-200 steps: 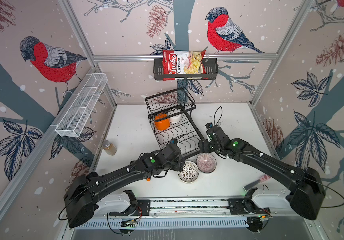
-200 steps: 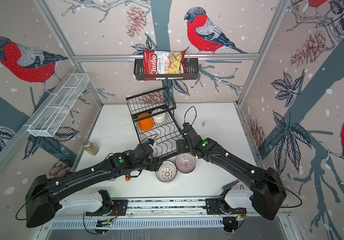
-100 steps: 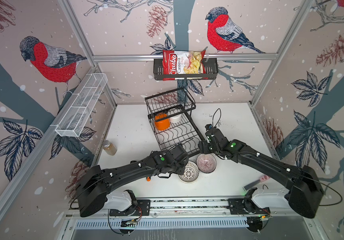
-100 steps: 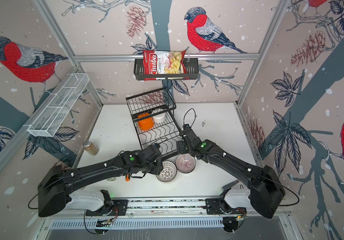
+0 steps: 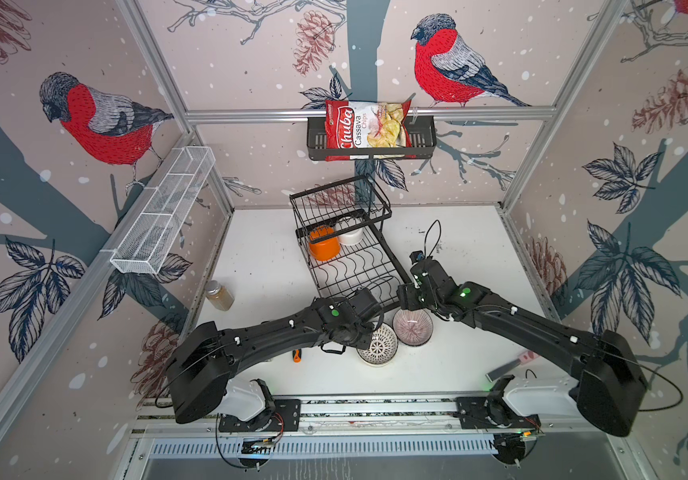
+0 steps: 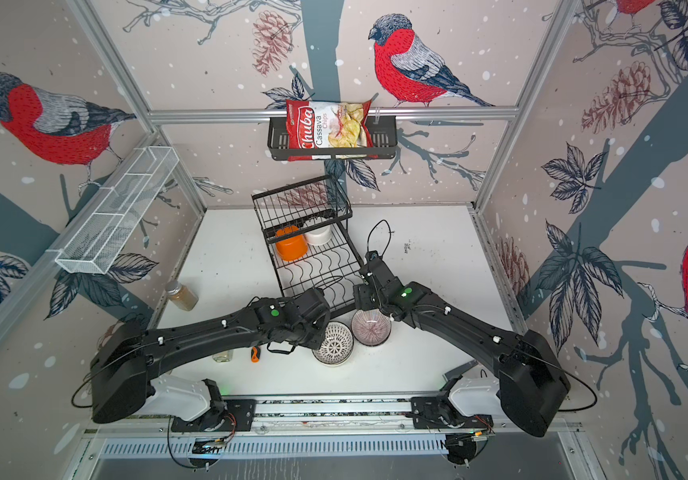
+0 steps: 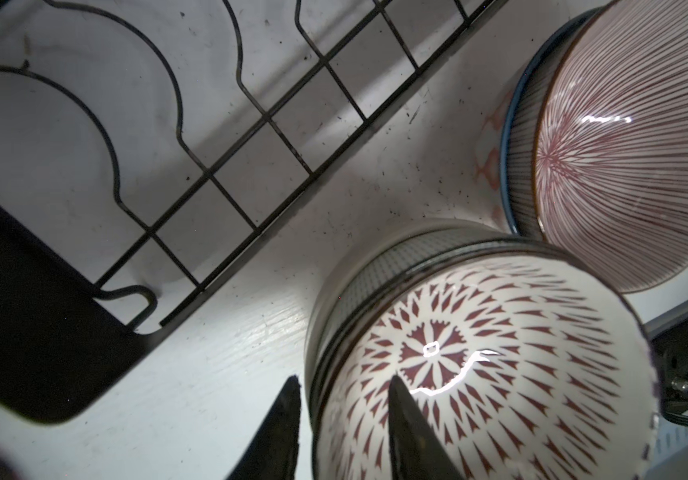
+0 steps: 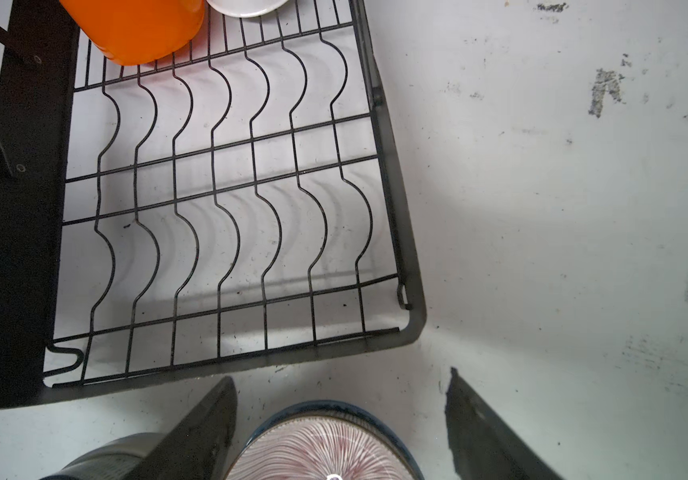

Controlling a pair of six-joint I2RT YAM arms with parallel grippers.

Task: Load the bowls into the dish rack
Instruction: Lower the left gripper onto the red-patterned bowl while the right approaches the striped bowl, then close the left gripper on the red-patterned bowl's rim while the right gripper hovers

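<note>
- left tool (image 7: 342,384): fingers astride the near rim of the round white bowl with dark petal pattern (image 7: 479,374), one inside, one outside. Jaws are part-way in. A sliver of worktop (image 7: 209,395) shows between the outer finger and the bowl wall, so no clamp that I can see. Nothing lifted.
- That bowl tops a stack, with a grid-patterned bowl (image 7: 379,266) under it. It sits lower centre in both top views, on the worktop just short of the rack's front rail.
- To do it well, I'd seat deeper over the rim before pinching, then lift straight up so the lower bowl isn't dragged. Glazed ceramic probably slips.
- Just beside it (can't tell if touching) is the round purple-striped white bowl (image 8: 325,444), nested in a blue-rimmed bowl (image 7: 517,137).
- right tool (image 8: 340,376) hangs over the striped bowl, jaws wide, empty. One finger sits in the gap between the two stacks, so there's a clash risk. I'd not move the right arm until the left lift is clear.
- Beyond is the black wire two-tier dish rack (image 8: 413,291), centre of both top views. Its front wavy-divider slots are free, so aim for the nearest one and clear the front rail on the way in.
- At the far end of the lower tray, under the upper basket, the orange straight-sided bowl (image 5: 324,247) and white straight-sided bowl (image 5: 350,236) are already loaded.
</note>
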